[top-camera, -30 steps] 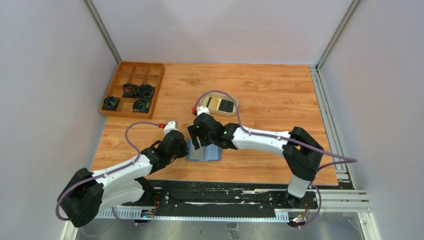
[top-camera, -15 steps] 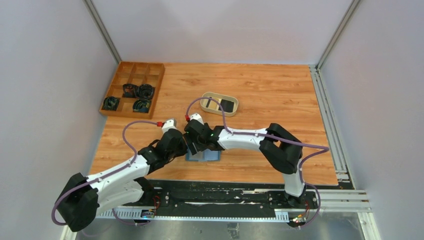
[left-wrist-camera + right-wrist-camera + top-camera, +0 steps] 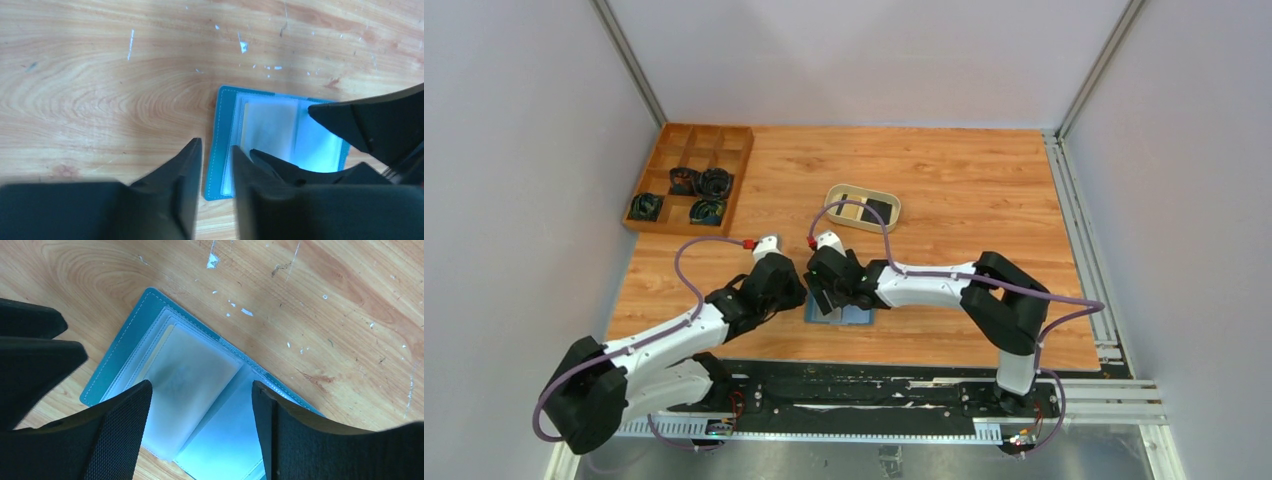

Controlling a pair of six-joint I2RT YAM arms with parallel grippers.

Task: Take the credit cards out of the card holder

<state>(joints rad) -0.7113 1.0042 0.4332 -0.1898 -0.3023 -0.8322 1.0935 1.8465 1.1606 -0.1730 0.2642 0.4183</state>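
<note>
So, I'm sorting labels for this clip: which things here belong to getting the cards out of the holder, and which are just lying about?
Part of the job:
- blue card holder, lying open on the table
- black card and tan card, lying in the beige dish

Just lying about:
- wooden tray
- dark coils in its compartments

— Where's the teal-blue folding card holder [image 3: 849, 315]?
— Open on the wooden table [image 3: 964, 170], near its front edge.
— Behind it?
— The beige oval dish [image 3: 864, 188], with black and tan credit cards [image 3: 877, 211] in it. The brown wooden compartment tray [image 3: 707, 127] sits far left.
</note>
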